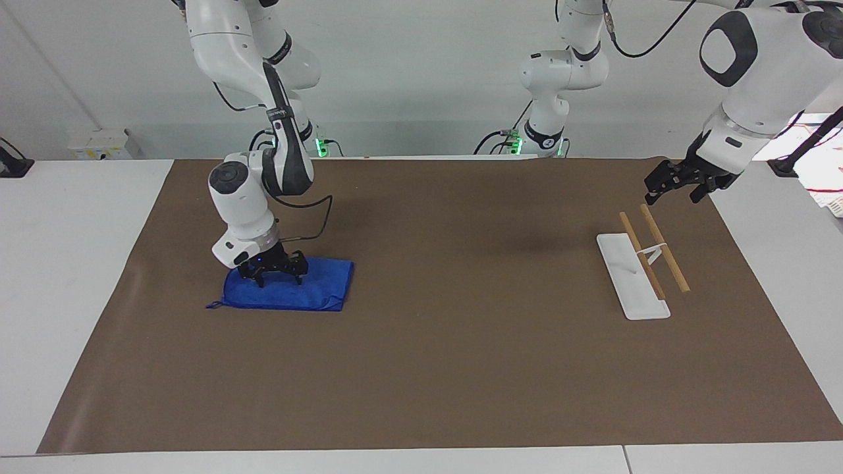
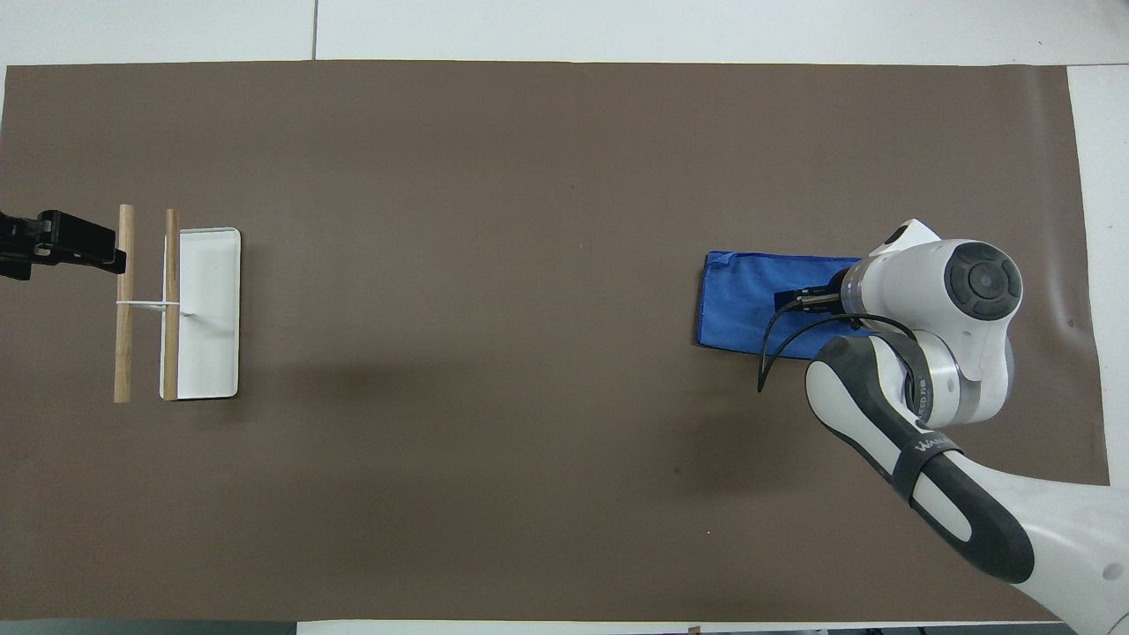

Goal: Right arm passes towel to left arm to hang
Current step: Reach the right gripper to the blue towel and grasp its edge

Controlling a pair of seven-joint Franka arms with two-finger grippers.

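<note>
In the facing view, the right gripper (image 1: 275,273) sits at about nine o'clock on the brown mat (image 1: 435,368), its jaws spread apart and pointed down, with the tips at the middle of the blue towel (image 1: 309,289). The towel lies flat and folded toward the right arm's end of the table, not yet pinched between the jaws. At about three o'clock stands the white rack (image 1: 631,276) with its two wooden bars (image 1: 665,249). The left gripper (image 1: 678,181) hangs at two o'clock, over the mat just robot-side of the rack, jaws parted and holding nothing; that arm waits. From overhead, the right arm (image 2: 926,353) covers one end of the towel (image 2: 750,300), but its gripper still shows over the cloth.
</note>
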